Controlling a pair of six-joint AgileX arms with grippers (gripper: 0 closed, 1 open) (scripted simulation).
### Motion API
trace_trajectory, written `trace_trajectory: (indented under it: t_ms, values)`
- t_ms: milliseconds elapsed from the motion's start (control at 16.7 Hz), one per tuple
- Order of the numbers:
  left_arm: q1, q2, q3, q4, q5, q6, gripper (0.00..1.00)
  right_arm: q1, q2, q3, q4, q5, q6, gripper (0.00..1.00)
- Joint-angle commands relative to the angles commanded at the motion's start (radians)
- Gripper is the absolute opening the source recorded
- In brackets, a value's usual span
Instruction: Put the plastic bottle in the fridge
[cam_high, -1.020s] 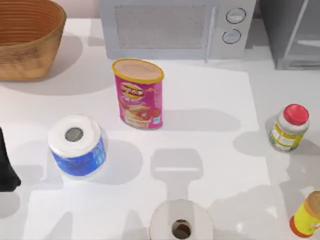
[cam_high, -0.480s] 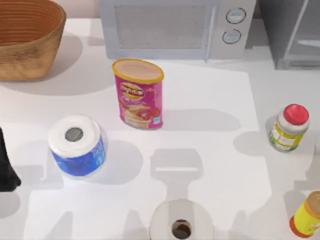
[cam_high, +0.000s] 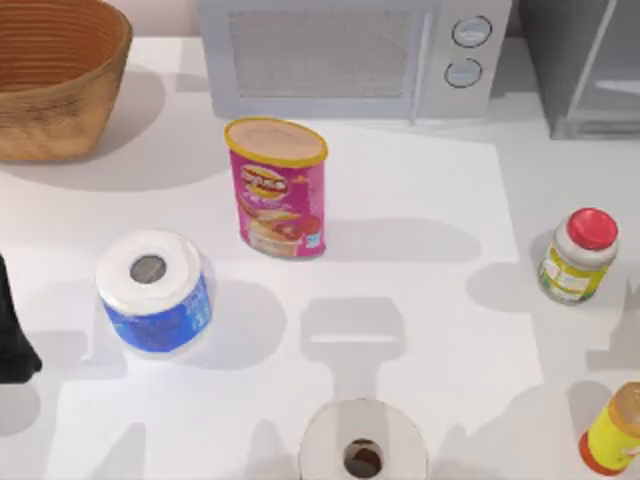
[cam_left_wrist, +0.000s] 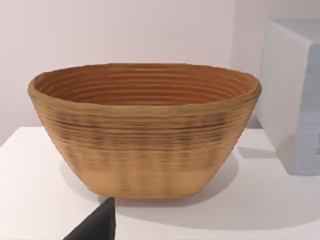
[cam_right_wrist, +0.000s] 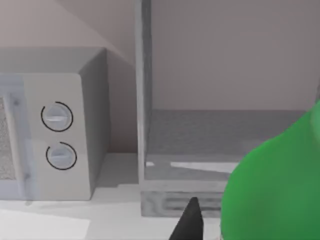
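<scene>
**Green bottle at the open fridge**

Facing the fridge (cam_right_wrist: 225, 150), a dark grey cabinet with a pale grey door frame, the right wrist view shows its compartment open, with a bare grey floor. The plastic bottle (cam_right_wrist: 272, 190), translucent green, bulks in that view's lower right, close to the camera; one dark finger (cam_right_wrist: 187, 222) stands beside it. Whether the right gripper clenches the bottle cannot be told.

From above, the fridge (cam_high: 585, 65) sits at upper right, just beside the light grey two-knob microwave (cam_high: 350, 55). The woven brown basket (cam_high: 55, 80) at upper left has a bare ribbed interior (cam_left_wrist: 145, 87).

On the white table (cam_high: 420, 200) stand a pink snack can (cam_high: 277, 187), a blue-wrapped paper roll (cam_high: 152, 291), a plain white roll (cam_high: 362, 450) at the lower edge, a red-lidded white jar (cam_high: 579, 255) and a yellow bottle with orange base (cam_high: 615, 430) at the right edge. Open room lies mid-table.

The left arm (cam_high: 12, 330) rests at the left edge; whether its hand is released or clenched cannot be told.
</scene>
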Motion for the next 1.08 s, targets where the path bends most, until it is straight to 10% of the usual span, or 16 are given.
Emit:
trace_trajectory:
  t_ms: [1080]
  values:
    - [0.000, 0.000, 0.000, 0.000, 0.000, 0.000, 1.00, -0.228, 1.756, 0.748, 0.948, -0.217, 0.017, 0.01]
